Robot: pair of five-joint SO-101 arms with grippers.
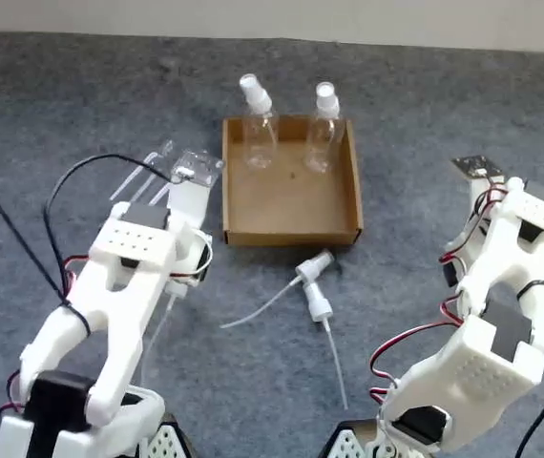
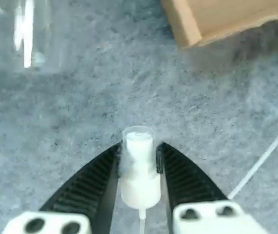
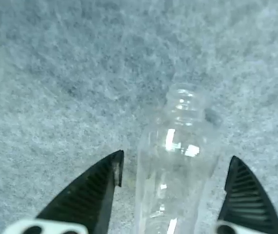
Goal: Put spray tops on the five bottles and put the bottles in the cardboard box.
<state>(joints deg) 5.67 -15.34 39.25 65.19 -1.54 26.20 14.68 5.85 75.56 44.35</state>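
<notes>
Over the grey carpet (image 1: 81, 86), the left gripper (image 2: 139, 148) was clamped on a spray top (image 2: 140, 180) near the cardboard box (image 1: 291, 235) holding two capped bottles (image 1: 260, 134) (image 1: 323, 134), while the right gripper (image 3: 176, 160) stood with jaws apart around an uncapped bottle (image 3: 183, 126).

Capped bottles (image 1: 260, 141) (image 1: 322, 143) line the far wall of the cardboard box (image 1: 289, 208) — its near half lies open. Two loose spray tops (image 1: 314, 266) (image 1: 321, 307) sprawl before its near wall — the table (image 1: 415, 143) to its right gives passage.

The bottle (image 3: 175, 146) is glossy clear plastic, the spray top (image 2: 140, 170) smooth plastic, the cardboard box (image 1: 291, 205) matt, the cloth (image 1: 425, 114) rough.
</notes>
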